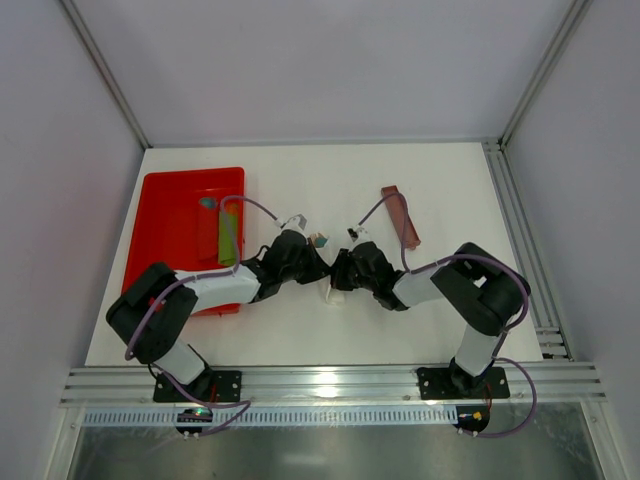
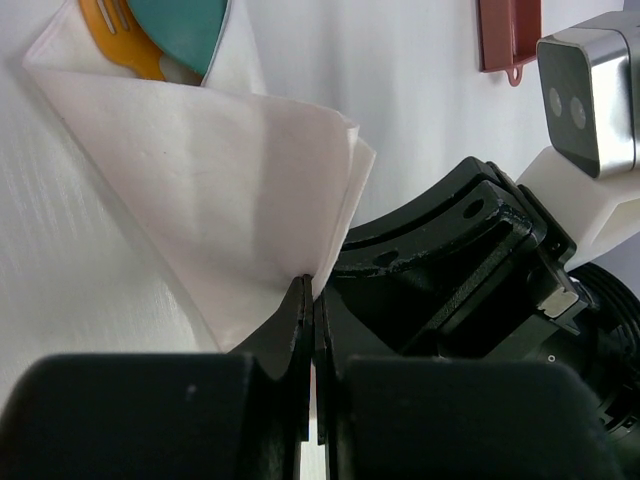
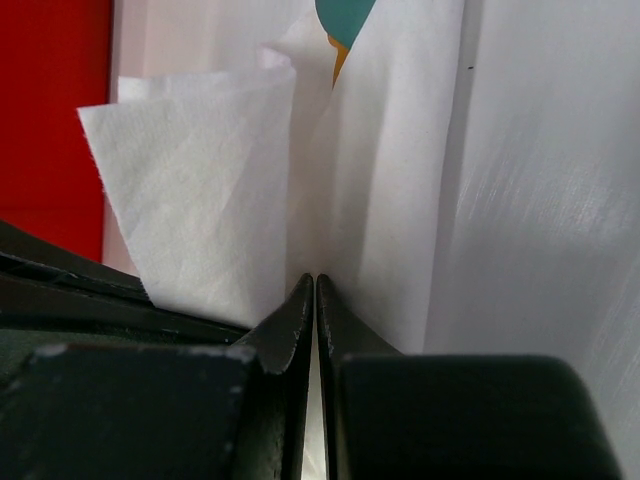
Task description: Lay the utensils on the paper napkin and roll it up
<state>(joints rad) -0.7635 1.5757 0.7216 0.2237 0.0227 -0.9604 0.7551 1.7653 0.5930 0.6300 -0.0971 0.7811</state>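
Both arms reach inward from their bases and meet nose to nose at the middle of the tabletop point(image 1: 450, 180). The left arm point(image 1: 225, 285) stretches low to the right and the right arm point(image 1: 440, 285) folds back to the left. The left fingers point(image 2: 300, 310) are pressed together, pinching a folded edge of the paper napkin point(image 2: 200, 170). The right fingers point(image 3: 300, 310) are likewise clamped on a fold of the same sheet, which rises from them in creased layers. The napkin lies on the tabletop between the two wrists and is mostly hidden under them in the overhead view. The utensils point(image 2: 150, 30), an orange one with tines and a teal one, sit tucked inside the napkin's far end, their tips poking out beyond the fold. The right arm's black body and its wrist camera point(image 2: 590, 95) crowd in just beside the left fingers. A red tray point(image 1: 170, 215) sits to the left, its near edge under the left arm, holding a green strip point(image 1: 228, 238). A reddish-brown bar point(image 1: 400, 215) lies farther back on the right, apart from the napkin.
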